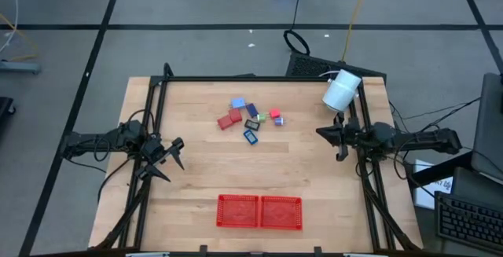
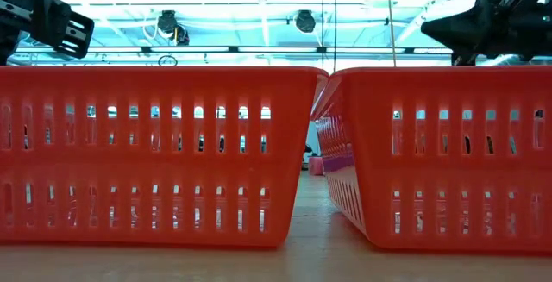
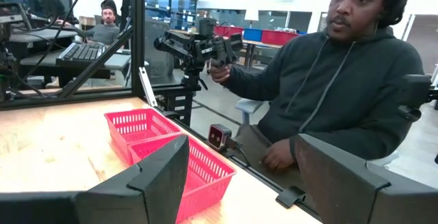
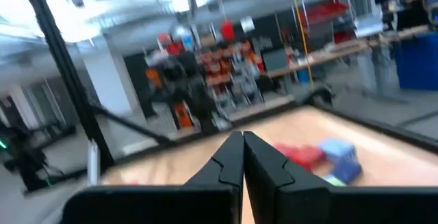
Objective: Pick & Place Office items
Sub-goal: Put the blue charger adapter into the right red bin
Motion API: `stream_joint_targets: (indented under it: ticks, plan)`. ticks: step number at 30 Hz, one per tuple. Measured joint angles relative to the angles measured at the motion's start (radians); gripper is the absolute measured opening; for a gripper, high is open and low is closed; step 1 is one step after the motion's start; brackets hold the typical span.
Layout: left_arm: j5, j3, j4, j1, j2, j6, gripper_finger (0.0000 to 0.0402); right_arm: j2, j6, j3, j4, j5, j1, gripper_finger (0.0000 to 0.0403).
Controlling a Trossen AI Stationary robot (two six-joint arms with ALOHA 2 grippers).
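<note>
The office items (image 1: pixel 250 119) lie loose on the wooden table a little beyond its middle: red, light blue, dark blue, black and green blocks. In the right wrist view they show blurred (image 4: pixel 321 157), ahead of the fingers. My left gripper (image 1: pixel 174 161) hovers open at the table's left side, far from the items; its two fingers frame the left wrist view (image 3: pixel 239 183) with nothing between them. My right gripper (image 1: pixel 322 132) hovers at the right side, shut and empty (image 4: pixel 243 161), pointing toward the items.
Two red mesh trays (image 1: pixel 259 211) stand side by side at the near edge and fill the low view (image 2: pixel 155 153). A large white cylinder (image 1: pixel 342 90) sits at the far right corner. A person in a dark hoodie (image 3: pixel 335 87) sits just beyond the near edge.
</note>
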Motion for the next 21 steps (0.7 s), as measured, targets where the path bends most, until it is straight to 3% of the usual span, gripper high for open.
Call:
stream_joint_targets:
  ticks: [11, 17, 21]
  plan:
    - [0.000, 0.000, 0.000, 0.000, 0.000, 0.000, 0.0271, 0.238, -0.014, 0.000, 0.218, -0.003, 0.002, 0.0026]
    - [0.000, 0.000, 0.000, 0.000, 0.000, 0.000, 0.0271, 0.418, -0.037, 0.015, 0.394, 0.009, 0.002, 0.0108]
    - [0.000, 0.000, 0.000, 0.000, 0.000, 0.000, 0.0271, 0.542, -0.049, 0.056, 0.388, 0.119, 0.001, 0.0179]
